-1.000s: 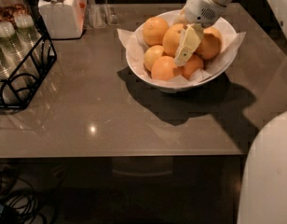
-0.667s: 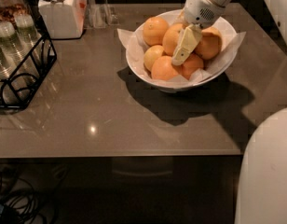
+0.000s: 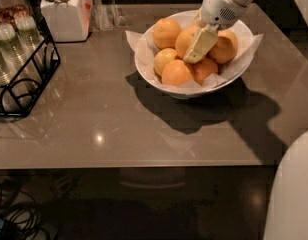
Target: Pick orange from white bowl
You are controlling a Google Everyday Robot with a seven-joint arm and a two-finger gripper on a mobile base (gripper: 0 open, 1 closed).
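my gripper [image 3: 200, 45] is down in the white bowl [image 3: 153, 78], right over the middle orange [image 3: 186, 37]. it's partly open; can't tell if it's holding anything.

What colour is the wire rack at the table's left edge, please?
Black wire rack, clearest in the camera view; the gripper hangs over the white bowl.

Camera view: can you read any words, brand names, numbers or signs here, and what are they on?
No text can be read in this view.
Jar: no label shows.
Reddish packet beside the jar: any print is too blurred to read.
Gripper, down among the oranges in the bowl: no lettering shows.
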